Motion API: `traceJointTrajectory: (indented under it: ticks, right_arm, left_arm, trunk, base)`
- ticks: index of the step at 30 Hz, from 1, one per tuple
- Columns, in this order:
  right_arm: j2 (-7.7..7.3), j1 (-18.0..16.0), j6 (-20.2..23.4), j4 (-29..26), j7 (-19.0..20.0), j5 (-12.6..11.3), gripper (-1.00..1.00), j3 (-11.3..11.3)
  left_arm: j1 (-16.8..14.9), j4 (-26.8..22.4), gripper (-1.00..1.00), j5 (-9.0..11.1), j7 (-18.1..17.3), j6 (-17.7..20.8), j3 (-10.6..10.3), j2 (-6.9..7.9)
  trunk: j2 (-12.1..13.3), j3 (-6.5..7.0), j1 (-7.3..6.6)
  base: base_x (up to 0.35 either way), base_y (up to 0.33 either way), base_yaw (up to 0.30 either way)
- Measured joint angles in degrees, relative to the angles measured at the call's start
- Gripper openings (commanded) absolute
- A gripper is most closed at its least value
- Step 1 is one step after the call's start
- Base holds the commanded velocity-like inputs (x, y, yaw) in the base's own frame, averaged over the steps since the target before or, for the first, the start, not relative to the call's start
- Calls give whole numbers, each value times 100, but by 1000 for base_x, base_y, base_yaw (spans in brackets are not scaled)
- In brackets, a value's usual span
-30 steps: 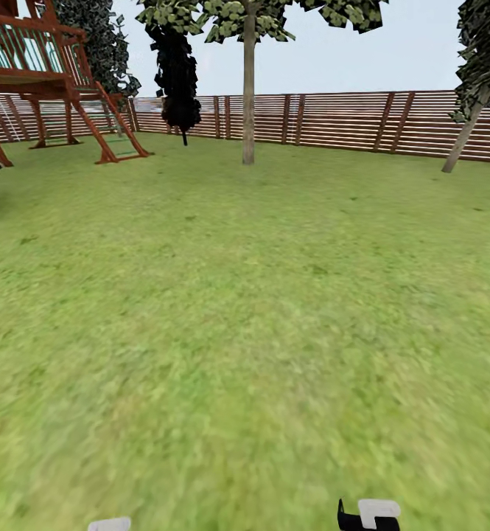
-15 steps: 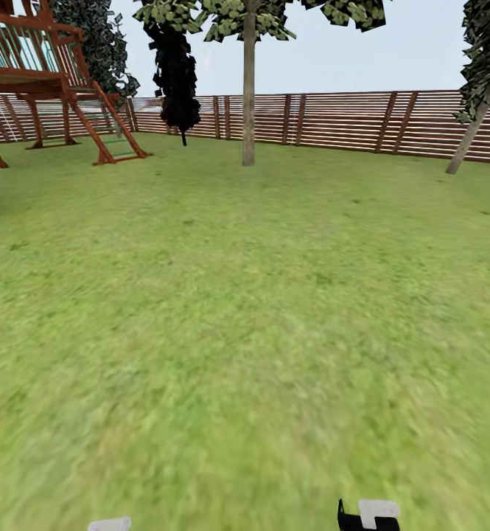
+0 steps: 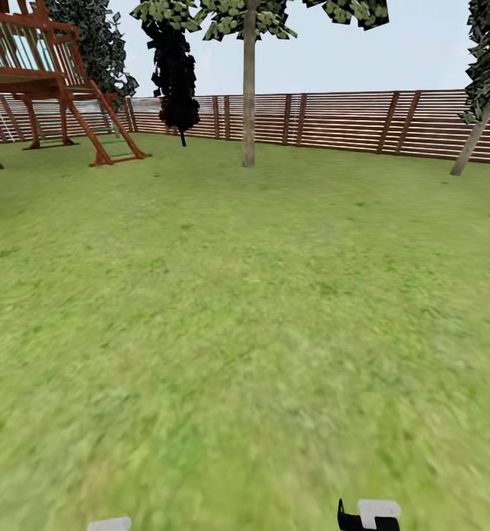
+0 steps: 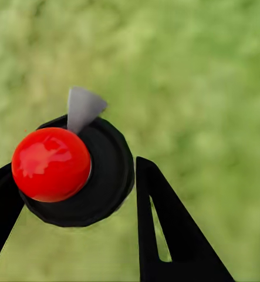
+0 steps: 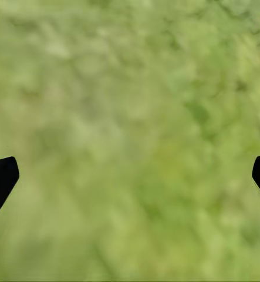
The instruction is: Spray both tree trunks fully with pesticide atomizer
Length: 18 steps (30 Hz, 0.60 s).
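The pesticide atomizer, a round black body with a glossy red cap and a grey nozzle, sits between the black fingers of my left gripper, which is shut on it above blurred grass. My right gripper is open, its two black fingertips wide apart over bare lawn. In the head view a tree stands straight ahead near the fence, its grey-brown tree trunk bare and upright. A second tree leans at the far right, with its trunk slanted. Both are far off across the garden lawn.
A brown slat fence closes the back. A red-brown wooden playset stands at the back left, with a narrow black tree beside it. White and black arm parts show at the bottom edge. Open grass lies ahead.
The whole head view has shifted a little: the playset slid left and the right tree moved right, so the camera is advancing. The atomizer's hold looks the same.
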Motion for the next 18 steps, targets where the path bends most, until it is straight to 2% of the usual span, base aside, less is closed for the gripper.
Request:
traceJointTrajectory:
  ticks: [18]
  right_arm:
    - [0,2,0,0,0,0,100,0]
  left_arm:
    - [0,0,-100,0,0,0,0,0]
  trunk:
    - [0,0,0]
  base:
    - [338,0,0]
